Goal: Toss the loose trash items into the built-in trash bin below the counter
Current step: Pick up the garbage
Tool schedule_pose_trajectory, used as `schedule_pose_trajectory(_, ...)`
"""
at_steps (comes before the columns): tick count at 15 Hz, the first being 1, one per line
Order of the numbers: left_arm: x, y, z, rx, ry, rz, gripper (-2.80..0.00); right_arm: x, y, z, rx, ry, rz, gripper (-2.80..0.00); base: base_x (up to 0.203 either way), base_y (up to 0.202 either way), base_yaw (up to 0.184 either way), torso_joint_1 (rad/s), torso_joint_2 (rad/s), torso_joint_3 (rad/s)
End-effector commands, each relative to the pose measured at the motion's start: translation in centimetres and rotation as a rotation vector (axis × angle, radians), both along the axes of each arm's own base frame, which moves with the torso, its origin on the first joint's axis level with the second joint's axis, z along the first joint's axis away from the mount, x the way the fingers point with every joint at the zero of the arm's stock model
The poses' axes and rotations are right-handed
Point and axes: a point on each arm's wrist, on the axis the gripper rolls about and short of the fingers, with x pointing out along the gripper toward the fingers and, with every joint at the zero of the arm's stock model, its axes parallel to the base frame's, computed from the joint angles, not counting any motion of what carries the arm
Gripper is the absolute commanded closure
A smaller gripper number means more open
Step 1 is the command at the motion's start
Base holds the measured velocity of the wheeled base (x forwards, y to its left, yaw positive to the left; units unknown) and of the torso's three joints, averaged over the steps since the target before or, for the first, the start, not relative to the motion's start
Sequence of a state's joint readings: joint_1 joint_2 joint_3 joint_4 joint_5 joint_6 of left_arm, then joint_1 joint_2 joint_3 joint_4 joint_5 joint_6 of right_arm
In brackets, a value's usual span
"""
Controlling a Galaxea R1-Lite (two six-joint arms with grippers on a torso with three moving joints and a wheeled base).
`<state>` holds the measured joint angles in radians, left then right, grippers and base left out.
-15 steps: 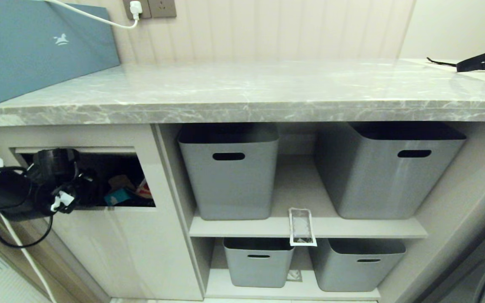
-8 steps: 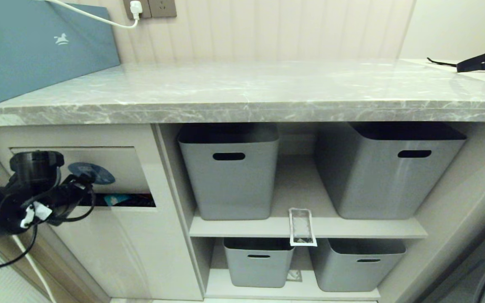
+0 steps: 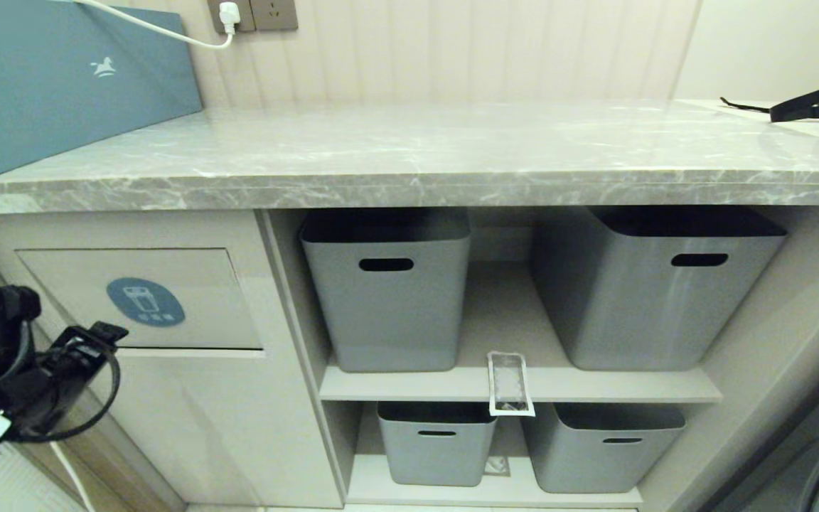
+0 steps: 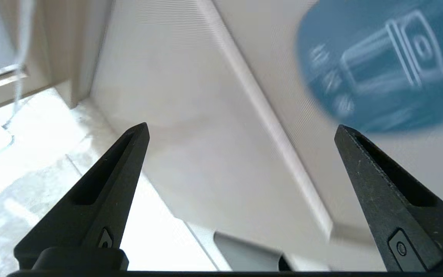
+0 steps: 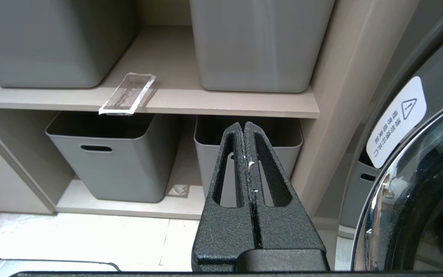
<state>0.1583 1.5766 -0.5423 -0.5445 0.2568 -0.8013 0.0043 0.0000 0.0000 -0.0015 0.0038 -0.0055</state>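
The built-in trash bin's flap (image 3: 196,284) hangs closed under the grey marble counter (image 3: 409,153), its blue oval sticker (image 3: 145,301) facing out. My left gripper (image 3: 100,336) is low at the left, just clear of the flap's lower corner. In the left wrist view that gripper (image 4: 241,126) stands open and empty, with the sticker (image 4: 375,65) close ahead. A clear white-edged wrapper (image 3: 510,384) overhangs the middle shelf's front edge, also seen as the wrapper (image 5: 128,94). A small clear scrap (image 3: 496,465) lies on the lower shelf. My right gripper (image 5: 243,125) is shut, parked low before the shelves.
Several grey tubs (image 3: 387,291) stand on the beige shelves (image 3: 523,387). A teal box (image 3: 47,78) and a black strap (image 3: 815,105) sit on the counter. A washing machine door (image 5: 417,184) is at the right. A white cable (image 3: 161,28) runs to the wall socket.
My left gripper has drawn back out of the bin opening, to the left. The flap has swung closed, hiding the trash inside.
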Motion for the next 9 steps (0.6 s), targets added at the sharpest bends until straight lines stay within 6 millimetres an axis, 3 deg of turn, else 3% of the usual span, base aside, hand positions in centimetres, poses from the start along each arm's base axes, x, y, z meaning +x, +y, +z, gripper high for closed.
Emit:
schedule_pose_trajectory(1, -3.7, -0.5, 1.1, 0.045, -0.039, -0.013, -2.80, 0.0, 0.0, 0.0, -0.001, -0.002, 0.003, 0.00, 0.000, 0.000, 0.000, 0.000, 0.00, 0.000)
schedule_pose_trajectory(4, -6.5, -0.8, 0.4, 0.157, 0.022, -0.050, -2.80, 0.0, 0.0, 0.0, -0.001, -0.001, 0.001, 0.00, 0.000, 0.000, 0.000, 0.000, 0.00, 0.000)
schedule_pose_trajectory(9, -8.7, -1.0, 2.9, 0.401, -0.020, -0.127, -2.80, 0.0, 0.0, 0.0, -0.001, -0.001, 0.001, 0.00, 0.000, 0.000, 0.000, 0.000, 0.00, 0.000)
